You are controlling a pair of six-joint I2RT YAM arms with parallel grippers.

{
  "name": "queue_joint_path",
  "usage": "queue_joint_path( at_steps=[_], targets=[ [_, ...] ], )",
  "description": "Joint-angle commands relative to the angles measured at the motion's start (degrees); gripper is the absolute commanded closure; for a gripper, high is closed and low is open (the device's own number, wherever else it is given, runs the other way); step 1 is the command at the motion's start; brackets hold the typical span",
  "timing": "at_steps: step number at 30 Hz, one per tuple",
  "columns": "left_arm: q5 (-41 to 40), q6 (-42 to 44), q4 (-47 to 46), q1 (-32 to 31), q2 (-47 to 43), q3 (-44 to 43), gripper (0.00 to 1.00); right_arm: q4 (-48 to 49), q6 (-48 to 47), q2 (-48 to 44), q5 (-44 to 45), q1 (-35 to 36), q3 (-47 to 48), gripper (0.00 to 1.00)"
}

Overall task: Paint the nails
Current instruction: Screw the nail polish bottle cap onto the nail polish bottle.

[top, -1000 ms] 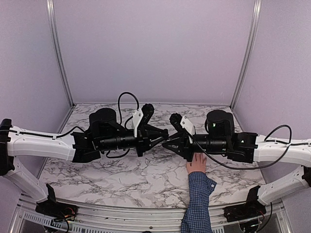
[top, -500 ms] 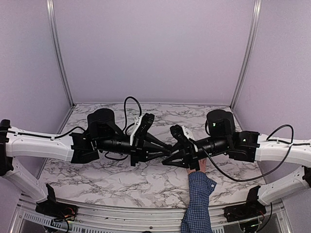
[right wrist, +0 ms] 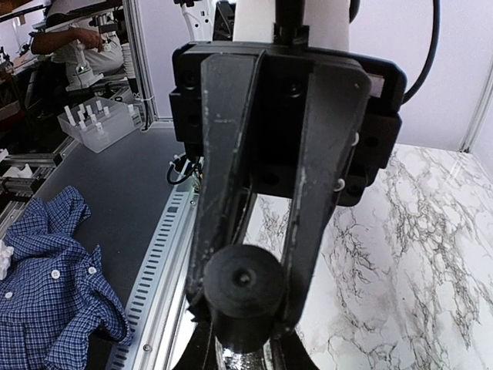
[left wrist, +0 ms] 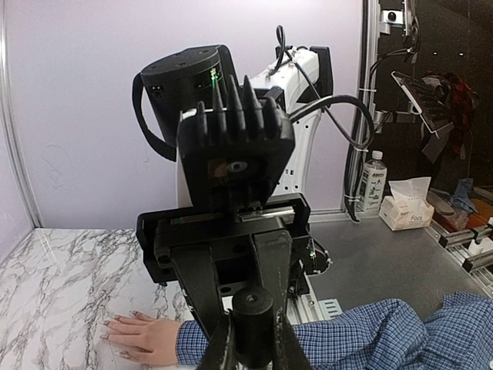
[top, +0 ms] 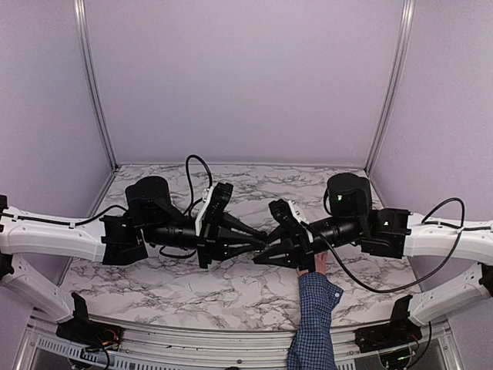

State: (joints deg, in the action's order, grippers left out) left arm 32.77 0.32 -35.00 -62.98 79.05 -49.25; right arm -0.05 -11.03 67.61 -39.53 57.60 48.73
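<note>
**A:** Where are the nails (left wrist: 106, 337)?

**B:** On the person's hand (left wrist: 146, 339). It lies flat on the marbled surface (top: 192, 285) with its fingers spread. A blue checked sleeve (left wrist: 370, 335) runs back from it toward the near edge. In the left wrist view the nails are only small tips at the finger ends, too small to tell whether they carry any colour. From above, most of the person's hand is hidden under the right arm.

**A:** And the left hand (left wrist: 253, 358)?

**B:** Closed tight on a small dark-capped bottle (left wrist: 253, 312), one fingertip pressed to each side. It is held well above the person's hand, on the left arm's side.

**A:** The right hand (right wrist: 239, 358)?

**B:** Also closed, gripping the same bottle from the opposite end. The two hands meet tip to tip, with the right one nearer the person's hand. I cannot tell which has the cap and which the body.
</note>
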Motion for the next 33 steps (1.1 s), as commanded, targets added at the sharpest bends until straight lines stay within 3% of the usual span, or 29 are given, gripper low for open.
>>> queue_joint_path(
  at_steps=[1, 9, 12, 16, 19, 22, 33],
  targets=[
    [-5.73, 2.02, 2.13, 1.61, -3.59, 3.32, 1.0, 4.45, 0.09, -2.03, -3.02, -0.75, 2.45, 1.0],
    [-16.55, 0.12, -0.33, 1.72, -5.57, 4.61, 0.99, 3.91, 0.98, 0.11, 4.12, -1.0, 2.85, 1.0],
    [-21.05, 0.12, -1.57, 1.72, -7.05, 5.65, 0.88, 2.43, 1.29, 1.39, 7.61, -1.06, 3.76, 1.0],
    [-23.43, 0.12, -1.78, 1.72, -7.76, 6.1, 0.65, 0.33, 2.02, 3.44, 13.32, -1.02, 5.02, 1.0],
    [-25.03, -1.96, -1.74, 1.72, -6.99, 5.56, 0.57, 0.23, 2.5, 4.78, 15.95, -1.02, 5.61, 1.0],
    [-28.27, -4.37, -1.74, 1.72, -5.15, 4.29, 0.56, 0.23, 3.14, 5.76, 18.37, -1.0, 6.0, 1.0],
    [-28.29, -7.87, -1.82, 0.81, 0.76, 0.28, 0.51, -1.32, 4.64, 7.92, 23.16, -0.95, 6.73, 1.0]
  ],
)
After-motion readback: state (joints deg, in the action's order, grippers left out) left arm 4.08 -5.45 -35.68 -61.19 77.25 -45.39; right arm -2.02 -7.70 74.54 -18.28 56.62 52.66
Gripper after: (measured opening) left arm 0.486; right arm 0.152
